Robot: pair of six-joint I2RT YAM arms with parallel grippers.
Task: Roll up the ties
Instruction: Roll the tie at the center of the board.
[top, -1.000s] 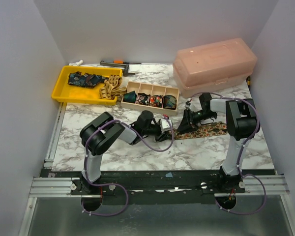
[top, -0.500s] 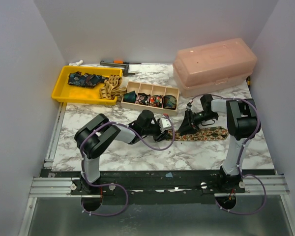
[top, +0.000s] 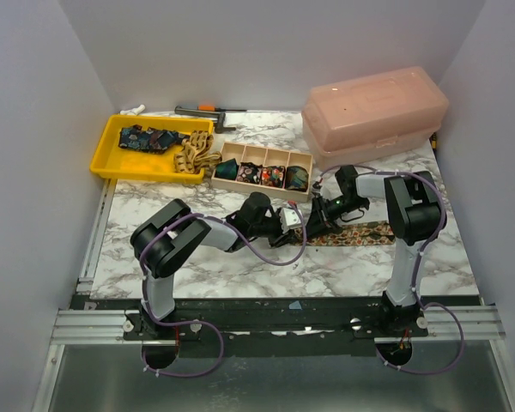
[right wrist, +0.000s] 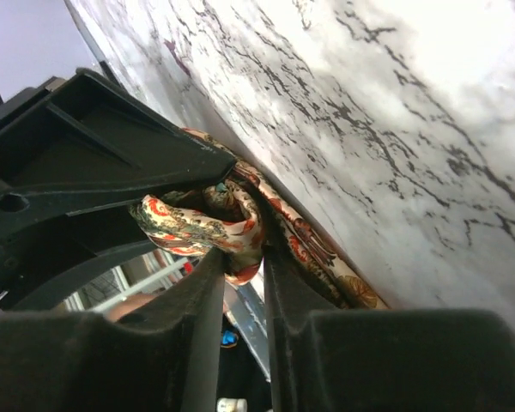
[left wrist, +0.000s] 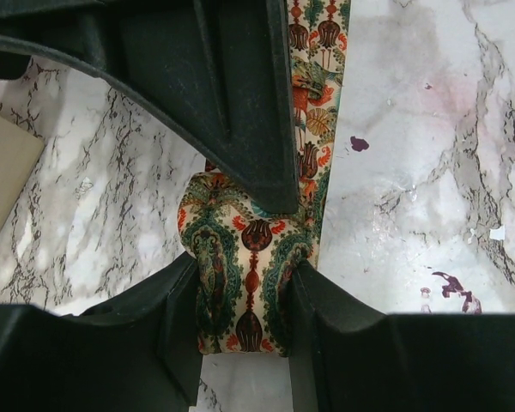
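One tie with a cream, green and red paisley pattern lies on the marble table, its flat length [top: 360,233] running right. Its left end is wound into a coil [left wrist: 240,257]. My left gripper [left wrist: 245,300] is shut on that coil from both sides, and in the top view it [top: 292,220] sits just left of the coil. My right gripper [right wrist: 243,268] is shut on the coil's cloth [right wrist: 197,219] from the opposite side, and it [top: 314,221] stands almost against the left one. The unrolled strip [right wrist: 322,249] trails off along the table.
A wooden divider box [top: 220,182] behind the grippers holds several rolled ties. The yellow tray [top: 112,163] at back left holds a dark blue tie [top: 150,137] and a tan one [top: 196,154]. A pink lidded box [top: 373,112] stands at back right, tools [top: 202,110] by the wall.
My right gripper has moved left along the tie to the coil and narrowed its fingers onto the cloth. The left gripper has kept its hold, with its elbow shifted left.
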